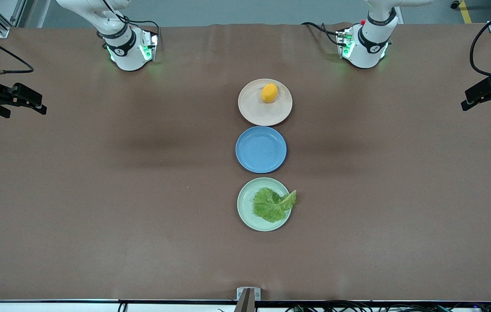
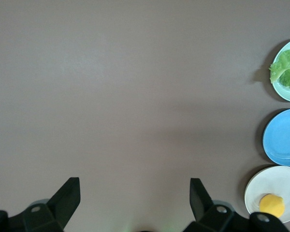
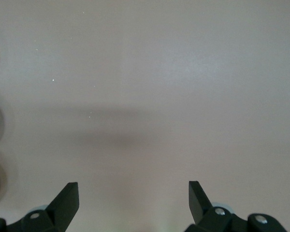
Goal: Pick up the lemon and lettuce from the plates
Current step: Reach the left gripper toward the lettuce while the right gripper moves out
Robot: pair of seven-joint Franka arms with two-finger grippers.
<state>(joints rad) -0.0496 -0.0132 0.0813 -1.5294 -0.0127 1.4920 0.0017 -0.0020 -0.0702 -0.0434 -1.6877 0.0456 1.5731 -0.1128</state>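
The lemon [image 1: 270, 92] lies on the beige-pink plate [image 1: 250, 108], the plate farthest from the front camera. The lettuce [image 1: 271, 204] lies on the mint green plate [image 1: 247, 212], the nearest one, with its stem end over the rim. My left gripper [image 1: 471, 99] is open and empty, held high over the left arm's end of the table. My right gripper [image 1: 37, 102] is open and empty over the right arm's end. The left wrist view shows its open gripper [image 2: 135, 186], the lemon [image 2: 272, 205] and the lettuce [image 2: 286, 69]. The right wrist view shows its open gripper [image 3: 134, 188] over bare table.
An empty blue plate [image 1: 261, 149] sits between the two task plates, in one line down the table's middle. It also shows in the left wrist view [image 2: 282, 137]. A brown mat covers the table. A small bracket [image 1: 248, 294] stands at the near edge.
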